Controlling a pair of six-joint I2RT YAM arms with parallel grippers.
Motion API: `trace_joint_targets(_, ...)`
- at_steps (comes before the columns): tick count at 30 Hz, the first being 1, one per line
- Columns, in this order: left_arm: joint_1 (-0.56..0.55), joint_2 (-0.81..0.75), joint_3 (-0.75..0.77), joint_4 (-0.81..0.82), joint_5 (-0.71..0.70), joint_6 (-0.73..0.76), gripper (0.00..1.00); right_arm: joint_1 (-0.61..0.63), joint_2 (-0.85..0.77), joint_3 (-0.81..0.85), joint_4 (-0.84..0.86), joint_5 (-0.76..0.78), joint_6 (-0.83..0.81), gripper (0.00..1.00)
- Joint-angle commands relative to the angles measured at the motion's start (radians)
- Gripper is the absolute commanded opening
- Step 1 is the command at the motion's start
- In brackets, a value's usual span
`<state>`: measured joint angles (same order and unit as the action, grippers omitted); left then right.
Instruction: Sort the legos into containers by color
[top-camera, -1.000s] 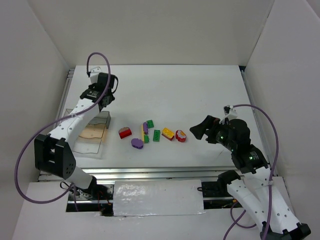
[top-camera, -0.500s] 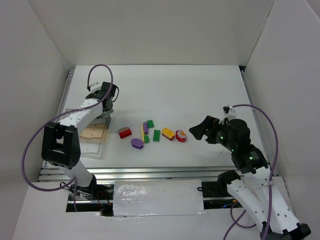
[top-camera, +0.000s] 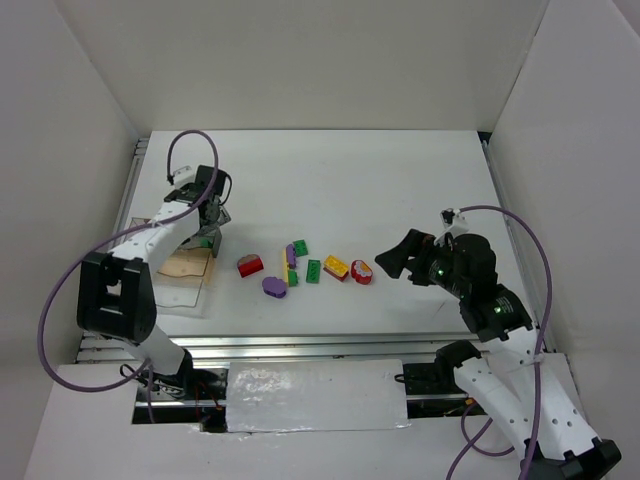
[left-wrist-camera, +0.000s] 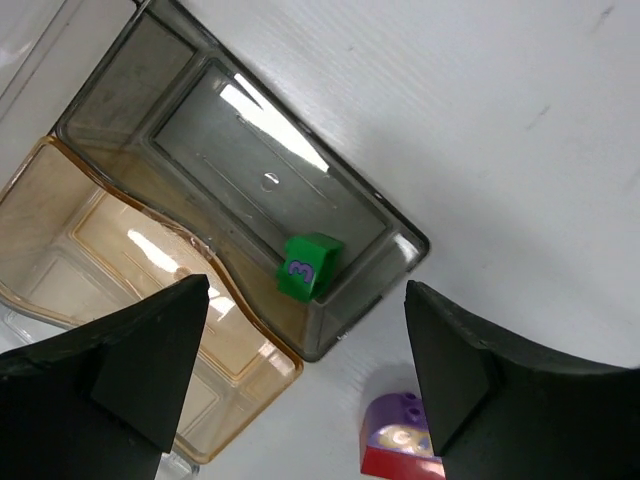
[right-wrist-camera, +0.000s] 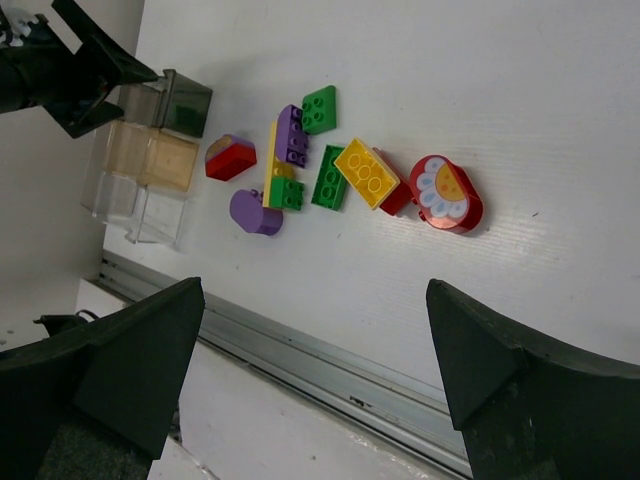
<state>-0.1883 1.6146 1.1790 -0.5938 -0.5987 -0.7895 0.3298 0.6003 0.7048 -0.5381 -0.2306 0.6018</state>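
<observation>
Left claw (left-wrist-camera: 306, 283) stands apart, empty; red lego (left-wrist-camera: 400, 452) at five o'clock looks light, stiff, slick; pinch its flat sides.

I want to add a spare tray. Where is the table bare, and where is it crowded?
Free: the whole far half of the table behind the legos, through to the far right corner. Crowded: around those legos mid-table and by the containers at the left edge.
</observation>
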Motion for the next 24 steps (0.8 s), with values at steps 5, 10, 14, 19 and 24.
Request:
trace_joint_targets(5,-0.261,-0.121,0.078,0.108,0.085,0.090,0.93,0.009,0.021,0.005,0.043,0.023,-0.013,0.99)
trace_joint_targets(10,-0.479,0.033,0.214,0.072,0.116,0.136,0.92,0.012,0.009,0.032,0.024,0.057,-0.011,0.99)
trace_joint_targets(14,-0.543,0.137,0.255,0.107,0.167,0.214,0.91,0.014,-0.004,0.032,0.007,0.062,-0.013,1.00)
trace_joint_targets(19,-0.543,0.255,0.303,0.135,0.264,0.331,0.92,0.015,-0.014,0.019,-0.010,0.059,-0.017,1.00)
trace_joint_targets(24,-0.543,0.344,0.364,0.117,0.310,0.400,0.90,0.015,-0.019,0.012,-0.005,0.059,-0.017,1.00)
